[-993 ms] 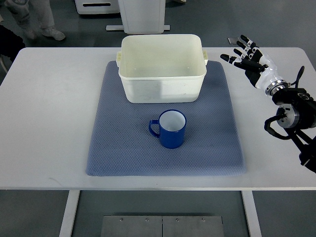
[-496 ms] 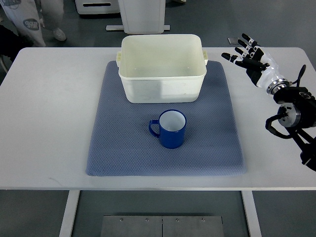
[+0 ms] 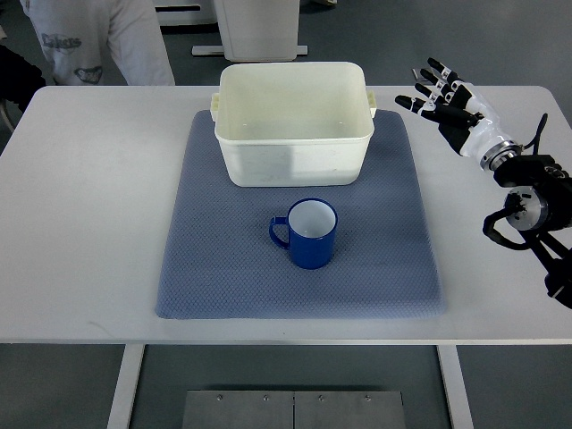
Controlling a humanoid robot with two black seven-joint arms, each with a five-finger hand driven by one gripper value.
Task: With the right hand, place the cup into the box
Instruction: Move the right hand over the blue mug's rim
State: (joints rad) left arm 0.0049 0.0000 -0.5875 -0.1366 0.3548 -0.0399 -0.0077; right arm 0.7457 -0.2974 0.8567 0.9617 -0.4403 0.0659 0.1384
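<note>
A blue cup [image 3: 307, 233] with a white inside stands upright on the blue-grey mat [image 3: 223, 268], its handle pointing left. Just behind it sits the cream box [image 3: 294, 123], with nothing in it. My right hand [image 3: 440, 98] hovers over the table's far right, beside the box's right end, fingers spread and holding nothing. It is well apart from the cup. The left arm does not show.
The white table [image 3: 89, 214] carries the mat in its middle. A person in pale trousers [image 3: 98, 40] stands beyond the far left corner. A white pedestal [image 3: 255, 27] rises behind the table.
My right hand has shifted slightly up and left, staying open. The person behind the table has walked to the right, closer to the far edge. Cup and box have not moved.
</note>
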